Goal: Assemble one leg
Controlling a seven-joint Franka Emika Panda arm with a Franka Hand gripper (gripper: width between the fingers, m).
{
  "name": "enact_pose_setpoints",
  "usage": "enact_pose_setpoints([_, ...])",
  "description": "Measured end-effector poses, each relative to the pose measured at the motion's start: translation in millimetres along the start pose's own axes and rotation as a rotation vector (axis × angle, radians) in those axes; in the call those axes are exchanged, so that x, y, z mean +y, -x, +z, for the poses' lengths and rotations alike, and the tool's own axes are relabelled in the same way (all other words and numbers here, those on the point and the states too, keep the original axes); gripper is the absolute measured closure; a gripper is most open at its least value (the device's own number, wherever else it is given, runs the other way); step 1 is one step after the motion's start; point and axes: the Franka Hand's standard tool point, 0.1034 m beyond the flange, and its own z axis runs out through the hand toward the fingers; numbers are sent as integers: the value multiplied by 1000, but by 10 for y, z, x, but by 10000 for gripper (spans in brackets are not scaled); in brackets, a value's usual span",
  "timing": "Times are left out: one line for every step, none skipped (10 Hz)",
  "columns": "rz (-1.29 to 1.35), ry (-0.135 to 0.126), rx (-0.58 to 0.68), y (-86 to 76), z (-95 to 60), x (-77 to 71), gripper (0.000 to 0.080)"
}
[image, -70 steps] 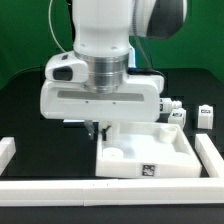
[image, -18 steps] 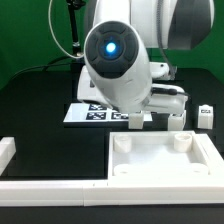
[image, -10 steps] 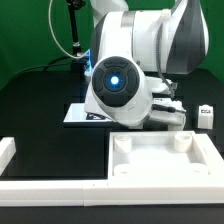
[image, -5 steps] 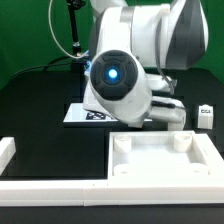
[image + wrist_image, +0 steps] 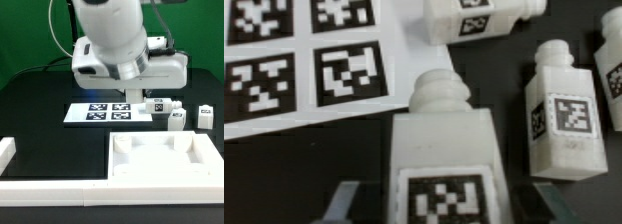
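One leg [image 5: 445, 140], a white squarish post with a black-and-white tag, lies between my gripper's fingers in the wrist view. In the exterior view this leg [image 5: 158, 106] is in the gripper, behind the marker board's right part. My gripper [image 5: 446, 208] is closed on the leg's sides. In the exterior view the gripper [image 5: 143, 99] is at that spot. Other legs lie close by [image 5: 566, 112] [image 5: 475, 20], and two lie at the exterior view's right [image 5: 178, 117] [image 5: 206, 115].
The large flat white panel with round corner sockets [image 5: 165, 172] lies in front of the legs. A white rail [image 5: 8, 152] runs along the front and the exterior view's left. The marker board also fills part of the wrist view [image 5: 304, 60].
The arm has turned and risen clear of the camera, then settled with the gripper closed on the leg behind the marker board. The panel has moved to the right; the other legs have not moved.
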Motion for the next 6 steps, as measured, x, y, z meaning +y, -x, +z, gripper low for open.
enact_pose_setpoints([-4, -1, 73, -60, -28, -8, 519])
enact_pose_setpoints([-10, 2, 123, -67, -50, -31, 519])
enact_pose_setpoints([-41, 39, 202, -123, -172, -110, 519])
enact_pose_setpoints([-101, 42, 263, -174, -466, -208, 519])
enact_pose_setpoints([-127, 38, 308, -252, -772, -308, 519])
enact_pose_setpoints([-98, 26, 370, -327, -997, -522, 519])
